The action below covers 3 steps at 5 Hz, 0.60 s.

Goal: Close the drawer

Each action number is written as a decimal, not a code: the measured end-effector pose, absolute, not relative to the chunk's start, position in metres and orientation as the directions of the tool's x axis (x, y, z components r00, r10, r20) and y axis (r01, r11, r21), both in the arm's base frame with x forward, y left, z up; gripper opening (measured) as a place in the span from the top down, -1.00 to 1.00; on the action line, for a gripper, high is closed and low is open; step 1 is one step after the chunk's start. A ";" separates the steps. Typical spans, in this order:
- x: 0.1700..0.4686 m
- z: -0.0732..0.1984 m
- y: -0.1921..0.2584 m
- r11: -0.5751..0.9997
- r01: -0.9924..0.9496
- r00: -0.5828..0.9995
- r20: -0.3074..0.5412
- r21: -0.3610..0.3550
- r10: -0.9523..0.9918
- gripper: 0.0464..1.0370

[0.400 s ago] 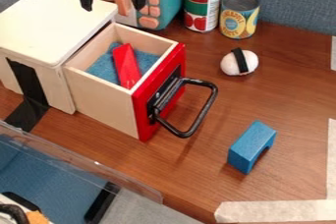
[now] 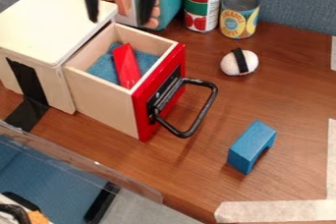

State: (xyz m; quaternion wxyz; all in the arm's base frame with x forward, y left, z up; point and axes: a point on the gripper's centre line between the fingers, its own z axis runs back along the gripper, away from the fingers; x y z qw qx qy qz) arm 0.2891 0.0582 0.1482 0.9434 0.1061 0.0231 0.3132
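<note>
One drawer (image 2: 143, 120) stands pulled out of its white box (image 2: 52, 26), toward the left edge of the surface (image 2: 295, 95), and it has not moved. What changes is the tool (image 2: 119, 20): near the far edge, it comes a little lower and to the right in the view. Its fingers are well spread and hold nothing. In my judgement, the closing is not begun; the tool should first go outside the handle (image 2: 203, 112), then push inward
</note>
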 end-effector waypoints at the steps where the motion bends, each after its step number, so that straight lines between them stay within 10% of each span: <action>1: 0.297 0.147 0.047 0.885 -0.409 0.910 0.031 0.223 0.413 -0.93; 3: 0.312 0.148 -0.002 0.960 0.076 0.997 -0.013 0.269 -0.076 -0.93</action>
